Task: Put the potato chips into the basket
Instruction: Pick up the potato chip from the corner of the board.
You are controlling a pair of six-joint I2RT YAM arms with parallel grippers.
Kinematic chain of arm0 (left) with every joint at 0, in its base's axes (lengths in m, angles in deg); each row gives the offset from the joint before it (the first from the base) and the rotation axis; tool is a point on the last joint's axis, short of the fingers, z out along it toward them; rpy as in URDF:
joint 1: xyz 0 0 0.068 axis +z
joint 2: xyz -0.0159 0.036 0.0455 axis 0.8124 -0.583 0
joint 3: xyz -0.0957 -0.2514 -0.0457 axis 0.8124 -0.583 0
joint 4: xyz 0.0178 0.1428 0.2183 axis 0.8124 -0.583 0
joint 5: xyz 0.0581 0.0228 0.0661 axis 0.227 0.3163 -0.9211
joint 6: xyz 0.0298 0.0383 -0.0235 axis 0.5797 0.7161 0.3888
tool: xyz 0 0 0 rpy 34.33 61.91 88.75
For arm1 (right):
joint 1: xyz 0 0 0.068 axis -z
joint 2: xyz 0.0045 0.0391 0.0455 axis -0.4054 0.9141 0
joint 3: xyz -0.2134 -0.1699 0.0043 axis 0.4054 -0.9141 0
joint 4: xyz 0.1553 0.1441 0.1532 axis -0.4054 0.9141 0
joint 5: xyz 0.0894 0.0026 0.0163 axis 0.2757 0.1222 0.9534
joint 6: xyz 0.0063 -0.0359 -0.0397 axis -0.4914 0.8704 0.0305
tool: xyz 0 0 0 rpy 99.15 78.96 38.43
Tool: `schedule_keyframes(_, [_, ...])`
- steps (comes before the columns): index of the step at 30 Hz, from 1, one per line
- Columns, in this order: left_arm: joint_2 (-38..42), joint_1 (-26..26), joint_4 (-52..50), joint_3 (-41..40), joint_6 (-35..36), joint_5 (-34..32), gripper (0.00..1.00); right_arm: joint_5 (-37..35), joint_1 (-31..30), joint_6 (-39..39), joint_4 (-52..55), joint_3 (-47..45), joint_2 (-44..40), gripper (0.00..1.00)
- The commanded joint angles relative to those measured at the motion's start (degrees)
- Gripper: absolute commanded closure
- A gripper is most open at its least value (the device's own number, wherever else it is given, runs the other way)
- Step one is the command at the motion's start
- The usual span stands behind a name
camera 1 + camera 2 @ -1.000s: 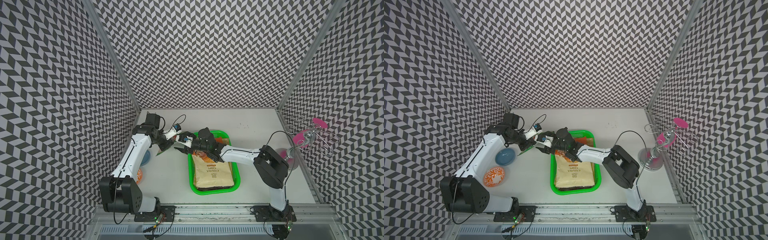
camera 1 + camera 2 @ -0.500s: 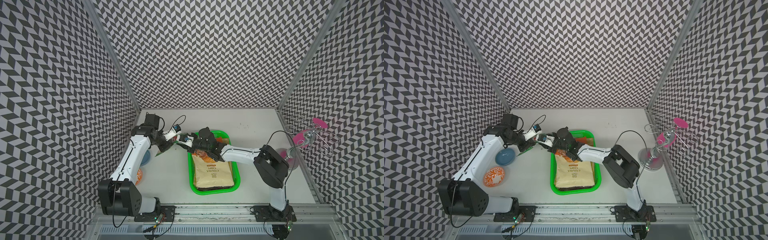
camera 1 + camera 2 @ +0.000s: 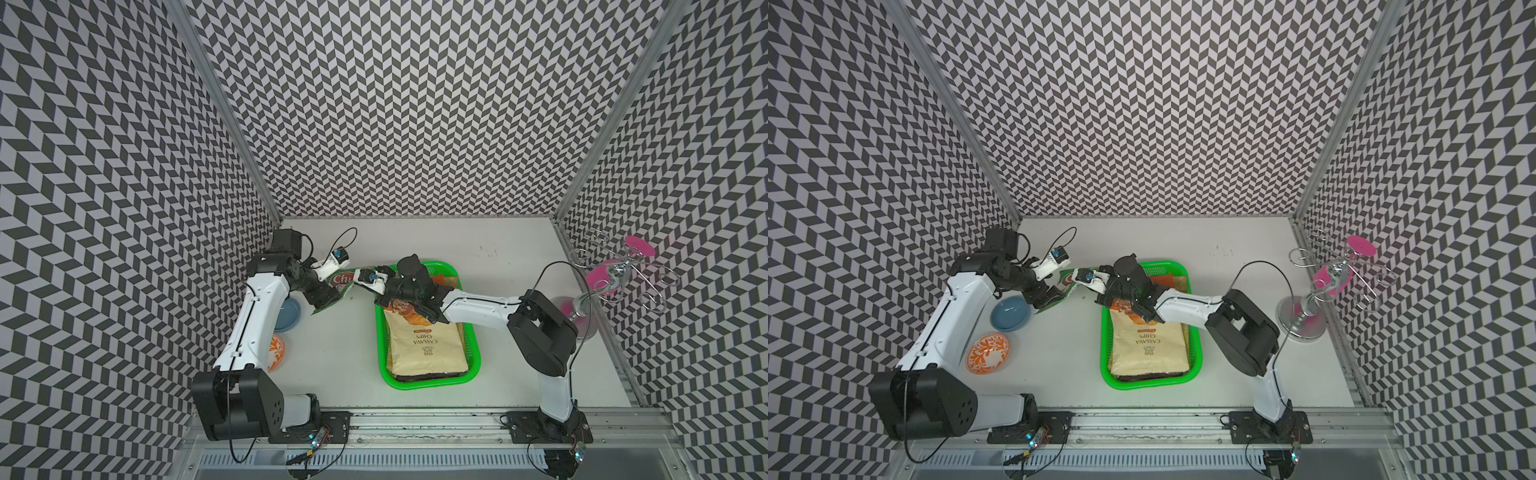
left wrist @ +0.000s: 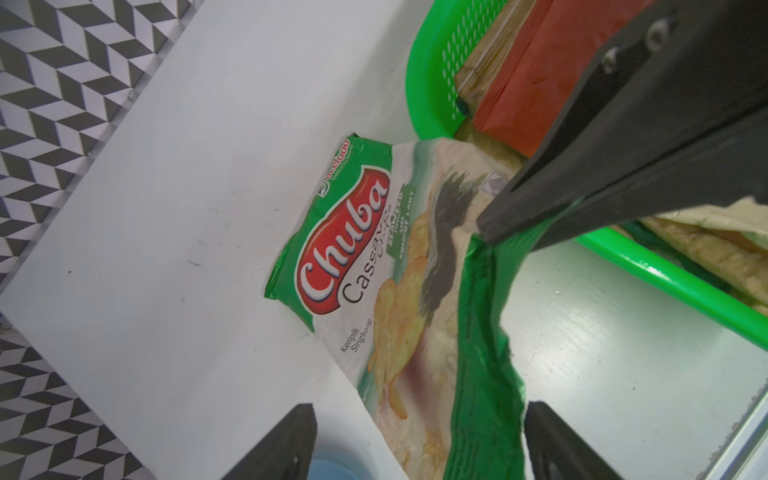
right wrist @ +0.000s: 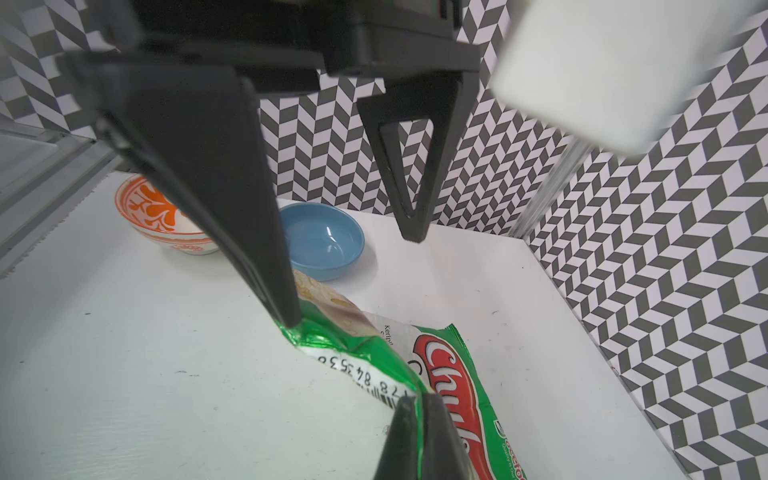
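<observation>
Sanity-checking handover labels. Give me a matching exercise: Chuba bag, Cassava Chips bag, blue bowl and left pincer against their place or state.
1. Chuba bag
2. Cassava Chips bag
3. blue bowl
4. left pincer

A. open
B. top of the pile in the green basket
C. empty, beside the orange-patterned bowl
D. pinched at its edge by the right pincer

Pairs: 1-D, 2-B, 3-C, 4-A

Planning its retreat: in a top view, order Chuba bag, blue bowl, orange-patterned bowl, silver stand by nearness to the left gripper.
1. Green-white Chuba chips bag, at the left gripper.
2. Round blue bowl, beside it.
3. Orange-patterned bowl, farther front.
4. Silver metal stand, far right.
</observation>
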Motion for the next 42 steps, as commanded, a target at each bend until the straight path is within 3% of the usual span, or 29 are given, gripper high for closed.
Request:
schedule_keyframes(1, [2.46, 0.69, -2.9, -2.18, 3.76, 0.89, 0.16, 0.65, -0.09, -1.99, -0.92, 0.74, -1.48, 1.0])
schedule_keyframes(11, [7.96, 0.78, 1.96, -12.02, 5.0, -1.81, 0.19, 0.48, -0.09, -4.92, 0.43, 2.75, -1.37, 1.0])
schedule_keyframes(14, [8.97, 1.12, 3.69, -14.05, 4.89, -2.97, 0.25, 0.33, -0.09, -5.18, 0.64, 3.11, -1.5, 1.0])
schedule_keyframes(17, [9.06, 1.78, 6.14, -14.76, 3.63, -5.13, 0.47, 0.37, -0.08, -5.97, 0.89, 3.36, -1.74, 1.0])
schedule_keyframes(21, [7.9, 3.92, 8.57, -12.12, 1.24, -5.7, 0.94, 0.67, -0.09, -6.49, 1.07, 3.79, -2.77, 1.0])
schedule_keyframes(22, [7.72, 4.57, 9.18, -10.29, 0.18, -5.33, 1.0, 0.47, -0.09, -6.5, 1.16, 4.01, -3.04, 1.0])
schedule_keyframes(27, [6.82, 9.05, 8.48, 2.72, -4.49, 0.12, 1.0, -1.5, -0.16, -7.11, 6.05, 9.19, -4.16, 1.0])
schedule_keyframes(35, [6.89, 9.21, 9.18, 19.53, -14.35, 4.39, 1.0, -4.11, -0.17, -8.84, 9.68, 16.42, -8.53, 1.0])
schedule_keyframes(42, [2.3, 8.37, -3.27, 38.35, -14.57, 12.97, 1.0, -8.9, -0.09, -9.22, 13.57, 16.89, -16.14, 1.0])
